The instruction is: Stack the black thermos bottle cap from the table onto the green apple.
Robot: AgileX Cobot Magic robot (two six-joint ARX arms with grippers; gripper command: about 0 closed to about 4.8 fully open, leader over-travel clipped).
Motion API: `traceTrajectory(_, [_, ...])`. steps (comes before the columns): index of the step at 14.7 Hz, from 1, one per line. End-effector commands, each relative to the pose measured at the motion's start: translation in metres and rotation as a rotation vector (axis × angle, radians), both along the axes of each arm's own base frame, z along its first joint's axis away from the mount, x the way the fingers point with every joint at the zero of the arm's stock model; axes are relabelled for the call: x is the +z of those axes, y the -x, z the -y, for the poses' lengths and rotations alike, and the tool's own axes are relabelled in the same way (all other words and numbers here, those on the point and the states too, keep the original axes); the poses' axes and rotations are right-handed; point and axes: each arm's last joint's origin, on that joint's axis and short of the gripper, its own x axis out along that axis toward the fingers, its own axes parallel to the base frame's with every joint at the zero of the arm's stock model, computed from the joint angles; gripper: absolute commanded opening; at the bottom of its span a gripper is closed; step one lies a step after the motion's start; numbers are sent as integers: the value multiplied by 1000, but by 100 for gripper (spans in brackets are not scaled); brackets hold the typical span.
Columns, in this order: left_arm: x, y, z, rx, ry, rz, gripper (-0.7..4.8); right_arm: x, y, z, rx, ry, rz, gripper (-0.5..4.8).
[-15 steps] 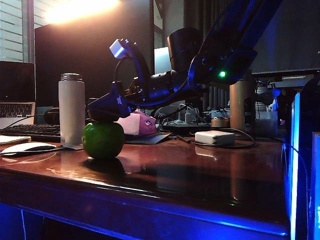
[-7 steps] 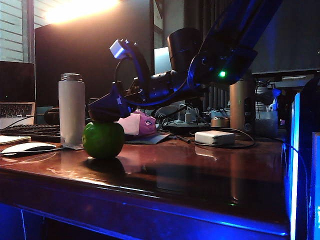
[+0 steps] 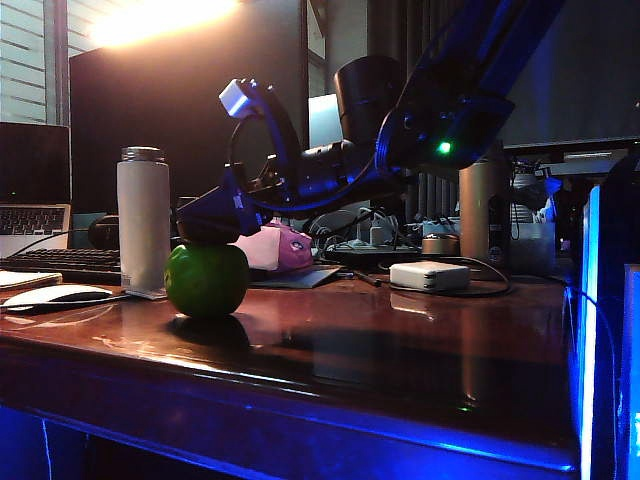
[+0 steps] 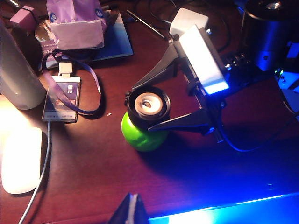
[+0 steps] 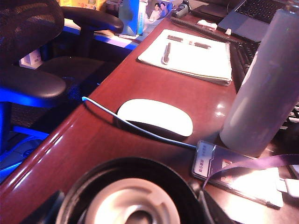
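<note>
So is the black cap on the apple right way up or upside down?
Upside down: the cap sits hollow side up on the apple, between the right gripper's fingers.

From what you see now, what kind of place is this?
Probably an office desk: a glossy reddish-brown wooden table with a silver laptop, a flat white computer mouse and a black mesh office chair beside it.

Dim office behind my rig.
I see window blinds (image 3: pixel 22 60), glaring overhead light (image 3: pixel 160 20), and a black office chair (image 5: pixel 32 51).
</note>
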Motion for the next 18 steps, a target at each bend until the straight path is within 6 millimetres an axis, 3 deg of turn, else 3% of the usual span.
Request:
traceTrajectory(1, [3,0,0,-5,3,20,-5,5,0,-1,4,-12,13,346])
traceTrajectory(5, [3,0,0,-5,3,20,-5,4,0,-1,3,-8,7,347])
traceTrajectory(7, [3,0,0,-5,3,20,-5,3,1,0,3,0,-4,427])
traceTrajectory(9, [3,0,0,-4,3,20,-5,1,1,0,3,10,-20,433])
traceTrajectory(11, [3,0,0,-4,3,20,-5,1,1,0,3,10,-19,479])
traceTrajectory(18, [3,0,0,-5,3,19,-5,2,2,0,19,7,-22,479])
